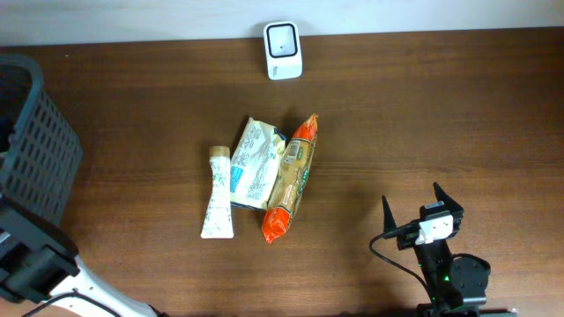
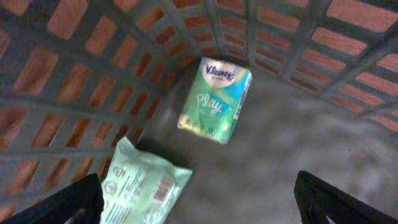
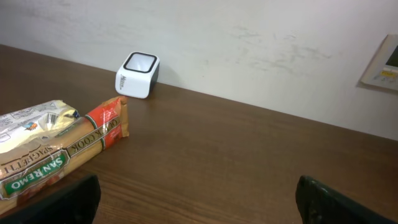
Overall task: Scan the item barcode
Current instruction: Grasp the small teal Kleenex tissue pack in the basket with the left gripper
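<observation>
Three items lie on the table in front of the scanner, on my side of it. A tube sits furthest to the scanner's left, a pale pouch is in the middle, and a spaghetti pack lies almost straight in front, its edge overlapping the pouch.

The right gripper hangs well apart from the scanner, off to its right and nearer me, its fingers spread wide with nothing between them. The left gripper is far to the scanner's left, inside the basket, also spread and empty. It sits above a tissue pack and a wipes packet on the basket floor.

I judge the step in hand is fetching the next item, and the spaghetti is the closest for the right arm. I would come down across its narrow width near the middle, so that the long pack stays level. Then I would lift straight up before travelling, or the pouch beneath may drag along. I cannot see a barcode on its upper face, so I expect to roll the pack before holding it over the scanner's upward-facing window. The film looks slick, so a firm squeeze seems wise.

The table is dark wood grain, matte and flat. Behind the scanner runs a plain pale wall, with a small wall panel far to the scanner's right.
</observation>
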Tool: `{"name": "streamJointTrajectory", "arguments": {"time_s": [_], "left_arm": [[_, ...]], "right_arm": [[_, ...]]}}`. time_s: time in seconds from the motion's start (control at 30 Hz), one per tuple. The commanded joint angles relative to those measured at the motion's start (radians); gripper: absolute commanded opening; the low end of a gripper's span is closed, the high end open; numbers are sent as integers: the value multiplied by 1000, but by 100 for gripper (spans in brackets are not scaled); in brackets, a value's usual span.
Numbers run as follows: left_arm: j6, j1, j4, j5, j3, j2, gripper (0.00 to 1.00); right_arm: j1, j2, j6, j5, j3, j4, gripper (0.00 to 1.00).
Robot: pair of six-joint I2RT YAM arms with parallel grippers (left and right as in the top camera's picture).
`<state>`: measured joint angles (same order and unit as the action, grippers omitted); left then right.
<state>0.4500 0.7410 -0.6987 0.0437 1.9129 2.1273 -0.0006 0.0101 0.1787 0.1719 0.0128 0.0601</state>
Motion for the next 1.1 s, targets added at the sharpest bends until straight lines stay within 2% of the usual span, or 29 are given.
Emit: {"name": "streamJointTrajectory", "arguments": {"time_s": [0.0, 0.03, 0.2, 0.27, 0.33, 0.5, 0.53, 0.57, 0.63, 0.7, 0.77, 0.9, 1.0, 1.07], "left_arm": [[63, 5, 75, -52, 2, 75, 97], [64, 5, 156, -63, 2, 120, 96], [64, 1, 288, -116, 2, 229, 93], [64, 1, 309, -146, 2, 265, 86], [63, 1, 297, -146, 2, 301, 73], [60, 1, 238, -145, 2, 315, 7], [60, 1, 223, -145, 2, 315, 0], [54, 1, 204, -144, 2, 309, 0], [-59, 1, 191, -126, 9, 277, 0], [-178, 1, 180, -126, 15, 184, 0], [-245, 1, 163, -126, 16, 53, 0], [-252, 1, 127, -126, 16, -210, 0], [-332, -1, 66, -138, 16, -383, 0], [-364, -32, -84, -288, 16, -501, 0]], "right_arm": [[-6, -6, -11, 4, -7, 3, 99], [-6, -6, -11, 4, -7, 3, 99], [-6, -6, -11, 4, -7, 3, 99], [-6, -7, -11, 4, -7, 3, 99], [-6, -7, -11, 4, -7, 3, 99], [-6, -7, -11, 4, -7, 3, 98], [-6, -7, -11, 4, -7, 3, 99], [-6, -6, -11, 4, -7, 3, 99], [-6, -6, -11, 4, -7, 3, 99], [-6, -6, -11, 4, -7, 3, 99], [-6, -6, -11, 4, -7, 3, 99], [-6, -7, -11, 4, -7, 3, 99], [-6, -7, -11, 4, -7, 3, 99], [-6, -6, -11, 4, -7, 3, 99]]}}
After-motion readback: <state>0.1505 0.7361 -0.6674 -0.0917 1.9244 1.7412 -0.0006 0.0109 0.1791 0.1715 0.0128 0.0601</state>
